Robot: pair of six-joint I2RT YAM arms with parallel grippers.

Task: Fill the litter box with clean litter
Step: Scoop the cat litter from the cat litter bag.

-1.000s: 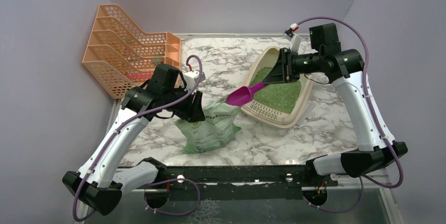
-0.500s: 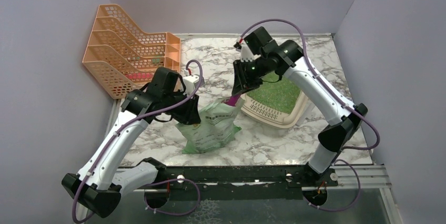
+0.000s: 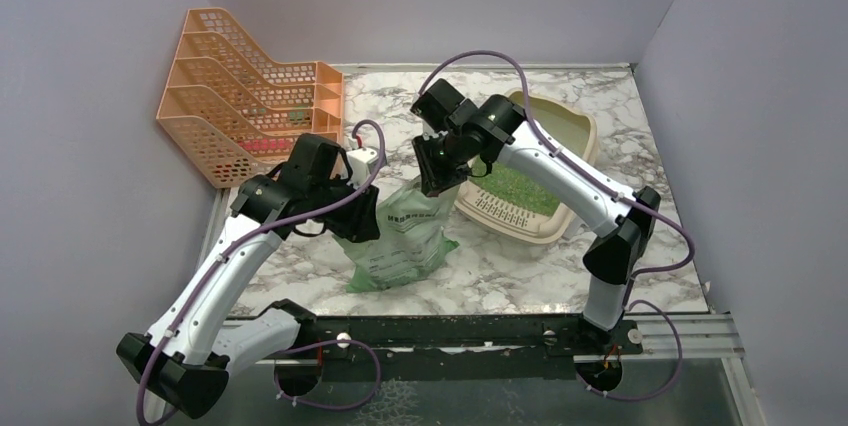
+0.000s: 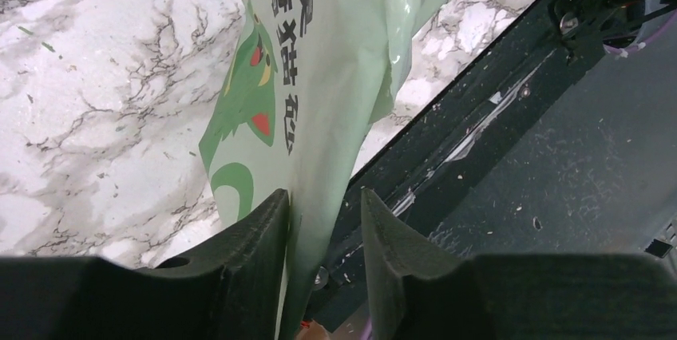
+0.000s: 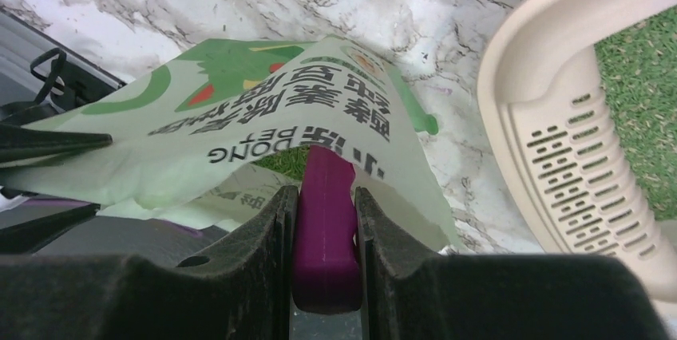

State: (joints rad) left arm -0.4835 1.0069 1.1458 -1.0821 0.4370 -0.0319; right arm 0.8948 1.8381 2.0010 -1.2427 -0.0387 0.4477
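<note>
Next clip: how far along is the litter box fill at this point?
Done: a layer of green litter already lies in the litter box. In hand: the right gripper is shut on the magenta scoop, whose far end is hidden under the open edge of the bag; the left gripper has that edge between parted fingers. Left: probably more scoops carried across; how full it must get is unclear.

Green litter bag (image 5: pixel 239 128) — "DONG PET"

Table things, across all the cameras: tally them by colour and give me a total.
Orange: 1, the mesh file rack
Green: 1, the litter bag
Beige: 1, the litter box
Magenta: 1, the scoop
Total: 4
</note>
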